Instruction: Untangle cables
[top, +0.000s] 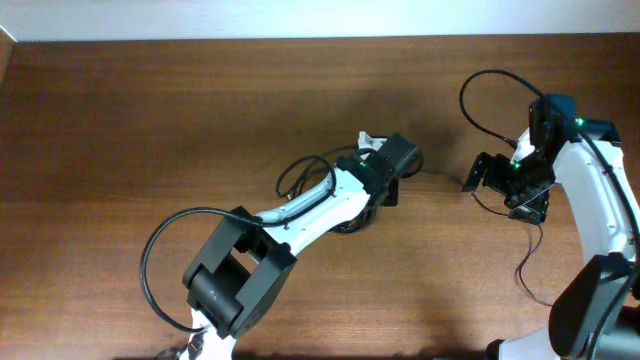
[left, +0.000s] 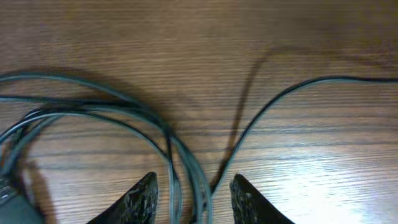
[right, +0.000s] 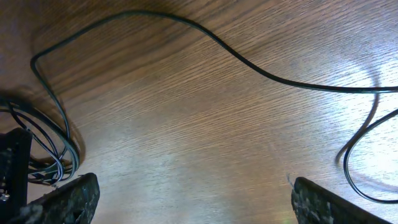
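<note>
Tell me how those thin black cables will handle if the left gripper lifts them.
Likely floppy: the cables lie in loose curves flat on the table, so they should sag and trail. Probably light, being so thin. Overlapping strands inside the closing left gripper may drag neighbours along.

The cables (left: 166, 132) lie on the desk (left: 205, 50); several strands pass between the left fingers (left: 140, 199), loops spreading out to their left, one strand leading away to their right; ahead of the right fingers (right: 68, 199) a single strand arcs across; a bunch lies just outside one finger.
</note>
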